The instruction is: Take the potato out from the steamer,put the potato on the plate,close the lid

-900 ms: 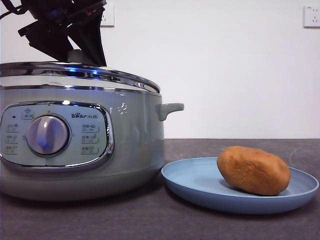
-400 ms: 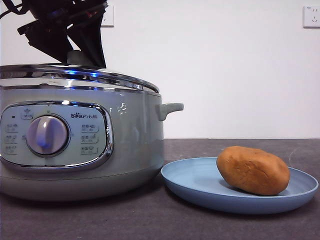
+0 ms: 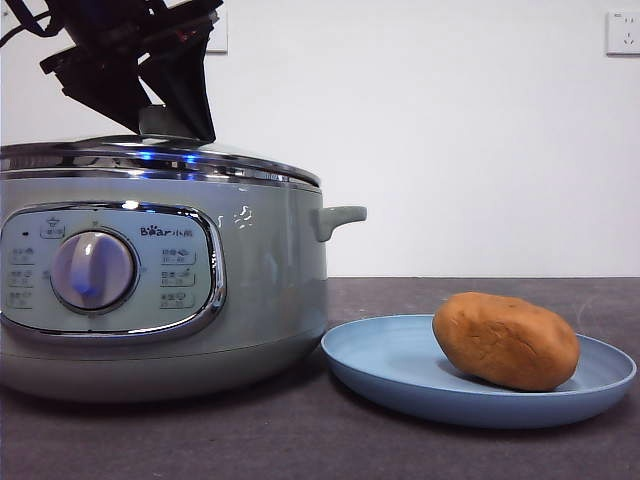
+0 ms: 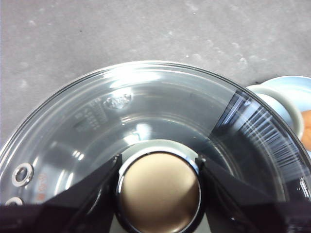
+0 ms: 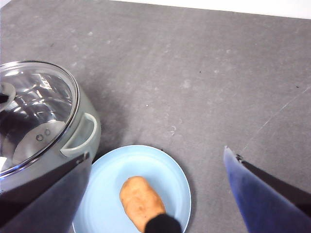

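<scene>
Lowered flat onto the steamer [image 3: 260,290], the lid [image 4: 146,121] has its knob [image 4: 159,191] pinched by the left pincer [image 4: 159,194].

Grey table [image 3: 300,440], white wall w/ outlets [image 3: 622,32].

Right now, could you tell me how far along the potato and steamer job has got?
Nearly finished. Done: the potato lies on the plate, out of the steamer. In hand: the left gripper grips the knob of the lid, which sits about level on the steamer's rim. Left: let go of the knob and pull away. The right gripper waits open above the plate.
</scene>
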Tool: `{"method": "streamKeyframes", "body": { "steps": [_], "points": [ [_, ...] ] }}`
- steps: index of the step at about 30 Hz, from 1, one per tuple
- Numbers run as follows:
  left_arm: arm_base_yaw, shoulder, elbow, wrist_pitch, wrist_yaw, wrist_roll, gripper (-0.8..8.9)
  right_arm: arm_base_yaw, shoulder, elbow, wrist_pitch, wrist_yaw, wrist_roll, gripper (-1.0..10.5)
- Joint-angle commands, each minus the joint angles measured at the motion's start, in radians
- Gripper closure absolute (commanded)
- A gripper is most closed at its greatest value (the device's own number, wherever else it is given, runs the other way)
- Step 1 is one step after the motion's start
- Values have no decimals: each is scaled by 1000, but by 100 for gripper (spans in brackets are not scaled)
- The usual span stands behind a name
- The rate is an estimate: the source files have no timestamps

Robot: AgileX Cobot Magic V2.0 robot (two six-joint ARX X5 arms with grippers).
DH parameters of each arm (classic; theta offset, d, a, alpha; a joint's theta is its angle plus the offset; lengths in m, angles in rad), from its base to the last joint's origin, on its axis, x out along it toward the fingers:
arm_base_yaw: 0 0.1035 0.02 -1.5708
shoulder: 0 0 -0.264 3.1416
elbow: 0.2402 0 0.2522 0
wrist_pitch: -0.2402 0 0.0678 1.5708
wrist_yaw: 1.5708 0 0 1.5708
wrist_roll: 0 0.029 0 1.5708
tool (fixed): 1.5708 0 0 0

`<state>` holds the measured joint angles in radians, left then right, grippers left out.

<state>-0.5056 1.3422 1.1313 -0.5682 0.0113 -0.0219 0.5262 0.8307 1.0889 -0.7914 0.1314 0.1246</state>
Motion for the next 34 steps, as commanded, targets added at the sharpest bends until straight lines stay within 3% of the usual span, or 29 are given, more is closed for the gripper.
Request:
{"method": "streamKeyframes", "body": {
  "steps": [1,21,22,25,30,32,34],
  "points": [
    [1,4,-7,-46,18,-4,822,2,0,1,6,-1,10,483],
    [-3,69,-7,-115,-9,0,810,2,0,1,8,-1,10,483],
    [-3,69,-7,-114,-9,0,789,2,-1,1,9,-1,10,483],
    [-3,69,-7,-114,-9,-4,546,2,-1,1,9,-1,10,483],
    [-3,69,-6,-108,-9,-5,518,2,-1,1,9,-1,10,483],
    [-3,68,-6,-97,-9,-7,425,2,-1,1,9,-1,10,483],
    [-3,68,-5,-97,-9,-10,426,2,-1,1,9,-1,10,483]
  ]
}}
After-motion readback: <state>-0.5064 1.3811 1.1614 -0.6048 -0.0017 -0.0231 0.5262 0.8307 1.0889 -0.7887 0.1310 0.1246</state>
